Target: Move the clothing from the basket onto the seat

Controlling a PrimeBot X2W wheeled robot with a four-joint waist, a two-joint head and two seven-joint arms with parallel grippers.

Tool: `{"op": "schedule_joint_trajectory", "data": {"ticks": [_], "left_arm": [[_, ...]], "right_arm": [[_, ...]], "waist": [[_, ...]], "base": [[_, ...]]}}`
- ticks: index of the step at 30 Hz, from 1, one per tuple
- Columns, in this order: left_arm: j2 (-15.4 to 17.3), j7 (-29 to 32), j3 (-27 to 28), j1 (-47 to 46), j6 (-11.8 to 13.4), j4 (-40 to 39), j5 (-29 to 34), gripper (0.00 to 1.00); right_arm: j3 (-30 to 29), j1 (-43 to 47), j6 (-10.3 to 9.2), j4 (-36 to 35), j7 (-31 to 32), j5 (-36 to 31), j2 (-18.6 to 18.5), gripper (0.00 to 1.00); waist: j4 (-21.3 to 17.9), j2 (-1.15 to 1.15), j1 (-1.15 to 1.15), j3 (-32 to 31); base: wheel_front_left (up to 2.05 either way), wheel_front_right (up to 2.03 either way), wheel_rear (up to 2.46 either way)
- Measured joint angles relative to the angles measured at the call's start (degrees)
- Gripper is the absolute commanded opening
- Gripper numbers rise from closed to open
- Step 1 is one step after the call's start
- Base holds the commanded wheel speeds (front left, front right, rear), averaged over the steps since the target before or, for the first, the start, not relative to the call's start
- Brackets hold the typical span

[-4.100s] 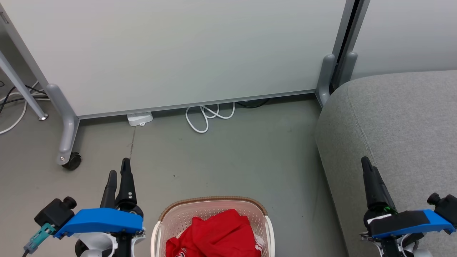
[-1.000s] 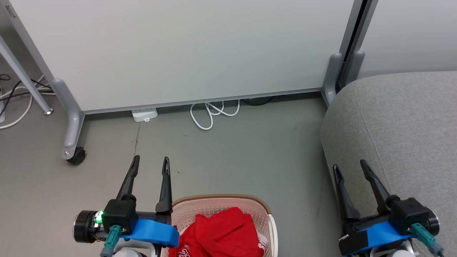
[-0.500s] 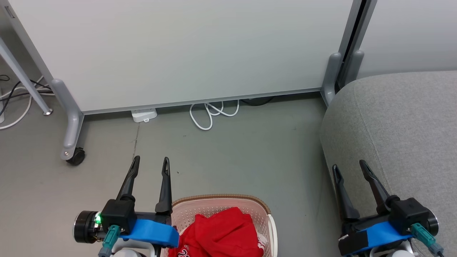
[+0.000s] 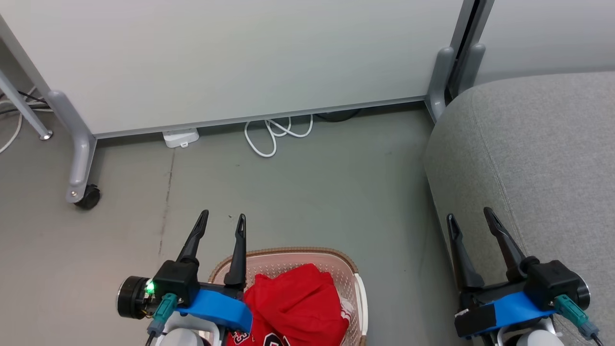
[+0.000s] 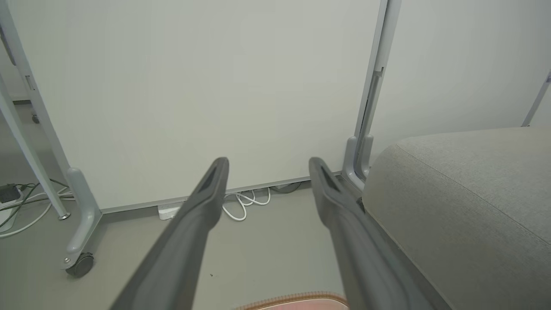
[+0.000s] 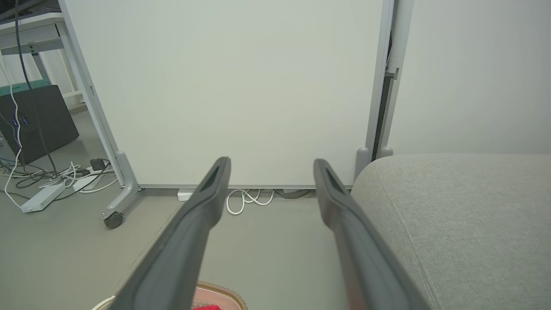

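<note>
Two grippers are being held up in front of the robot, one on each arm. The left gripper (image 4: 223, 215) is being kept with its two dark fingers spread apart, and nothing is being gripped between them. In the head view its inner finger is crossing the far-left part of the basket (image 4: 307, 251), and both tips are reaching past the rim over the grey floor (image 4: 312, 192). The right gripper (image 4: 469, 214) is likewise being held with its two fingers spread and empty, at the left edge of the seat (image 4: 528, 144). Whether it is touching the fabric cannot be told.

One basket is being seen, set on the floor between the two grippers and cut off by the bottom of the head view. The clothing (image 4: 293, 302) is lying inside it as one crumpled red heap, with white lettering showing at its lower edge. How many garments make up the heap cannot be told.

One seat is being shown at the right, near the basket, with a strip of floor between them.

Behind, two pale panels (image 4: 240, 57) are being stood on grey feet. One caster wheel (image 4: 89, 197), one power strip (image 4: 181, 138) and one looped white cable (image 4: 274, 134) are being seen at their base.
</note>
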Motion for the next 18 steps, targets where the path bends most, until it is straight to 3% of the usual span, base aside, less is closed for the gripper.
{"op": "schedule_joint_trajectory", "data": {"ticks": [18], "left_arm": [[0.0, -0.1, -5.2, -12.4, -2.9, 18.7, -0.3, 1.0]], "right_arm": [[0.0, -8.2, 0.0, -3.1, 0.0, 1.2, 0.0, 1.0]], "waist": [[-3.7, 0.0, 0.01, 14.7]], "base": [[0.0, 0.0, 0.0]]}}
